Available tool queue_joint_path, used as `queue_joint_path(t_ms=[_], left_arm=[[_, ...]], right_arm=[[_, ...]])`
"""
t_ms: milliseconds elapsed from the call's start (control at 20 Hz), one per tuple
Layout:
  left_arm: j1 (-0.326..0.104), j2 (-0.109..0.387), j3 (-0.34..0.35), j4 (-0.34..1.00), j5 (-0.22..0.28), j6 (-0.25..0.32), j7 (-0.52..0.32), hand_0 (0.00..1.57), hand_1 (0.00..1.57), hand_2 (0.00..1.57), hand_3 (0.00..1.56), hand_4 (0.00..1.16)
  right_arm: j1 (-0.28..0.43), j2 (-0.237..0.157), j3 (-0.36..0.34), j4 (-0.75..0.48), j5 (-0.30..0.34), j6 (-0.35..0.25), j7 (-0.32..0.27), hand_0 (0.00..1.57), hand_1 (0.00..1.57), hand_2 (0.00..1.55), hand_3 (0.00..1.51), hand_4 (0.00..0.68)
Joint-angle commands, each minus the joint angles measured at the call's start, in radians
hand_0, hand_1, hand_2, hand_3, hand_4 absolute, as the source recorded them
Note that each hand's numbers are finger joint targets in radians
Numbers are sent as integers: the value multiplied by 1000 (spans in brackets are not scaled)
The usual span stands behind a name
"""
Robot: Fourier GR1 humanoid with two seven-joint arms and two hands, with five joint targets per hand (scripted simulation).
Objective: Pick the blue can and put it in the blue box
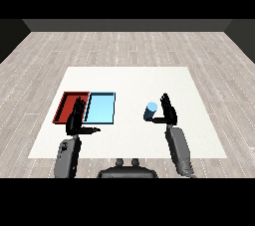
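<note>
Blue can (151,111) just left of right hand (168,114) fingers.

A bare test room: white table (129,78) on grey plank floor (129,46)

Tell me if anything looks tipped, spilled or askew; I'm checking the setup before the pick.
Nothing stands out. The blue can stands on the white table beside the open right hand. The red tray and blue tray lie flat, side by side.
</note>
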Motion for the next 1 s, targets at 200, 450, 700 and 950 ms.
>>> queue_joint_path(t_ms=[200,450,700,950], left_arm=[[-11,8,23,-57,44,4,66,0,0,0,0,0],[0,3,15,11,28,-16,1,0,0,0,0,0],[12,19,25,-30,37,-21,19,0,0,0,0,0],[5,23,33,-33,56,-29,39,0,0,0,0,0]], right_arm=[[-161,-3,-49,315,-5,8,-126,0,0,0,0,0],[-116,0,-35,237,-37,4,-62,0,0,0,0,0],[-223,26,-54,379,-57,-3,-76,0,0,0,0,0],[-279,35,-68,569,-38,-15,-209,0,0,0,0,0]])
